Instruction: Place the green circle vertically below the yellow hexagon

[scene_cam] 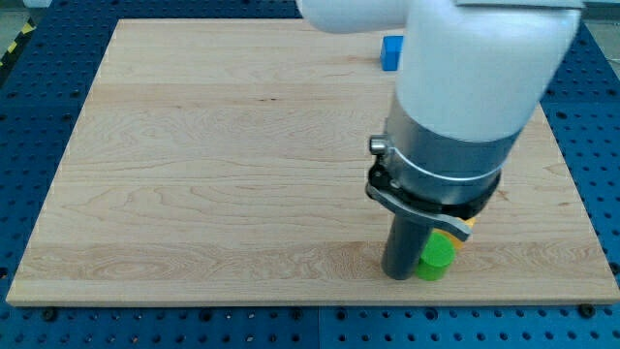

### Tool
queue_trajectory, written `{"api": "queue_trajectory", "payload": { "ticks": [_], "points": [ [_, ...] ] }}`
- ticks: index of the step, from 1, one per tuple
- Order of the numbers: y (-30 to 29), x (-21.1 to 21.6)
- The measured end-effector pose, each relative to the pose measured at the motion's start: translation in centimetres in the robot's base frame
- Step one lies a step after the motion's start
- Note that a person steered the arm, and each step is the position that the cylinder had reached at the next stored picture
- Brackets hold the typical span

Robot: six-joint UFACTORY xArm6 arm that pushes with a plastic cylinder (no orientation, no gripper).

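The green circle (436, 255) lies near the board's bottom edge, right of centre. My tip (400, 275) rests on the board just left of it, touching or nearly touching its left side. A sliver of the yellow hexagon (466, 226) shows just above and right of the green circle; the arm's body hides most of it.
A blue block (391, 52) sits near the top edge of the wooden board (194, 174), partly hidden by the arm. The arm's large white and grey body (465, 107) covers the board's upper right. A blue perforated table surrounds the board.
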State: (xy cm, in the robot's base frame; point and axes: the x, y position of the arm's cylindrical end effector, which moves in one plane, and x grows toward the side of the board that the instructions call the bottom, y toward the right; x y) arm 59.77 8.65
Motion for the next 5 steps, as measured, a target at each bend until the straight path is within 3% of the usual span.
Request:
{"api": "queue_trajectory", "payload": {
  "ticks": [4, 5],
  "points": [
    [3.0, 0.0],
    [1.3, -0.7]
  ]
}}
